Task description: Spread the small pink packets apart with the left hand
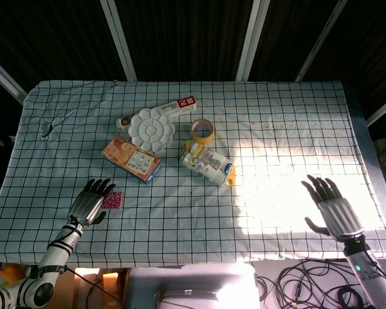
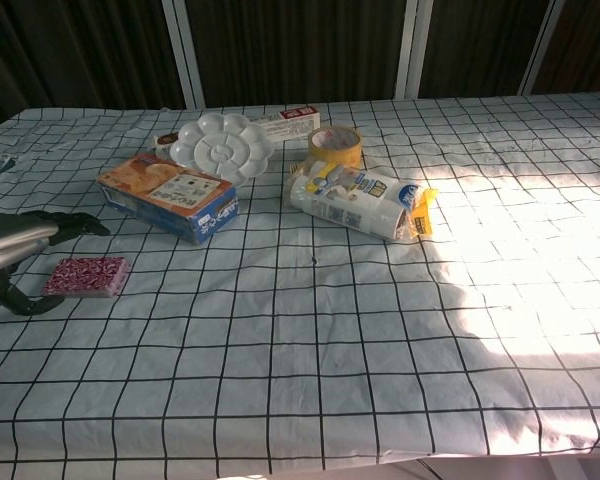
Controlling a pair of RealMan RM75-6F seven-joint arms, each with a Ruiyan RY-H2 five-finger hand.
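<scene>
Left hand [image 1: 90, 203] hovers by the small pink patterned packets [image 2: 86, 276], near the worktop's front-left corner.
Fingers spread, holding nothing (right hand [image 1: 332, 210] likewise, front-right edge).

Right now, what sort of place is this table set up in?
Probably a robot test or data-collection station, not a home: a table under a black-grid tablecloth holding unrelated props, a paint palette, tape roll and snack box, with loose cables below and dark panels behind.

Pink, seemingly speckled packets [image 2: 86, 276] on a white, black-gridded cloth [image 1: 276, 129]; yellow tape roll [image 1: 202, 131].
</scene>
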